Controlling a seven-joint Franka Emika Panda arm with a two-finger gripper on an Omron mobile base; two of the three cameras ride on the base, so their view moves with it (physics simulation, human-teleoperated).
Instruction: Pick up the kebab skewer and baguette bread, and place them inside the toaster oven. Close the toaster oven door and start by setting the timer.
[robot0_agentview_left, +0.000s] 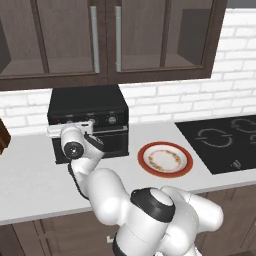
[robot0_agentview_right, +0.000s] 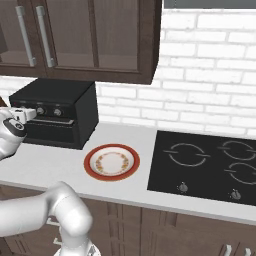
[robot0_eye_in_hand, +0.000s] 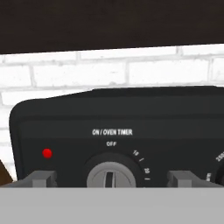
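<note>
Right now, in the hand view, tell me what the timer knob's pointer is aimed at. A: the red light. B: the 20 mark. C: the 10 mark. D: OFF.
D: the slot in the timer knob stands straight up under the OFF label, and the open fingers flank the knob without touching it.

The boxy black toaster oven (robot0_agentview_left: 88, 111) stands on the pale bench (robot0_agentview_left: 30, 170) against the white brick wall (robot0_agentview_right: 210, 100), under the dark wood wall cabinets (robot0_agentview_left: 105, 40). To its right lies the round red-rimmed plate (robot0_agentview_left: 165, 159), and right of that the flat black cooktop (robot0_agentview_right: 210, 167) is set into the bench. The tool (robot0_eye_in_hand: 111, 179) sits just before the oven's silver-faced timer knob (robot0_eye_in_hand: 111, 176), 1 fingertip on each side of it.
</note>
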